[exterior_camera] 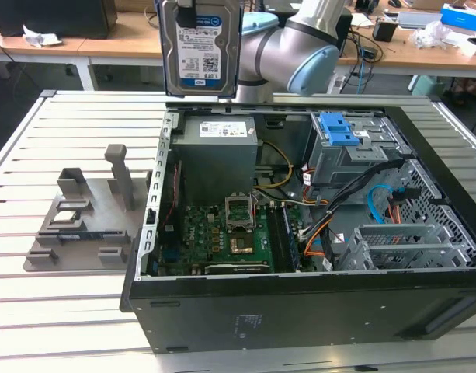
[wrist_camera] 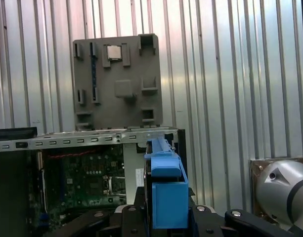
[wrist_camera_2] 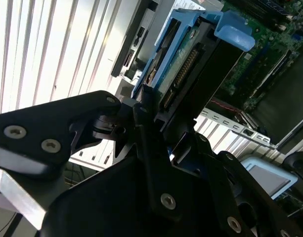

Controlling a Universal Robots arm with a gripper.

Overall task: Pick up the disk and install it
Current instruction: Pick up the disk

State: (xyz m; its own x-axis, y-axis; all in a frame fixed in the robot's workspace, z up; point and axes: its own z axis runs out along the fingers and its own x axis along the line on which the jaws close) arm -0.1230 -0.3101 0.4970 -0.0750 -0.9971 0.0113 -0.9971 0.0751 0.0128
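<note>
The disk (exterior_camera: 200, 47), a silver hard drive with a white-and-blue label and a blue carrier frame, hangs upright in the air above the back left corner of the open computer case (exterior_camera: 222, 311). My gripper (exterior_camera: 188, 9) is shut on its upper end. In the second wrist view the black fingers (wrist_camera_2: 141, 123) clamp the disk (wrist_camera_2: 188, 64) at its connector end. The first wrist view looks along the disk's blue edge (wrist_camera: 163, 182), down at the case's motherboard (wrist_camera: 87, 182).
The case lies open on a slatted metal table (exterior_camera: 67, 311), with a grey power supply (exterior_camera: 218, 151), a motherboard (exterior_camera: 222, 233) and a drive cage with a blue latch (exterior_camera: 338, 128). A grey fixture plate (exterior_camera: 86, 217) sits at the exterior view's left. Cluttered desks stand behind.
</note>
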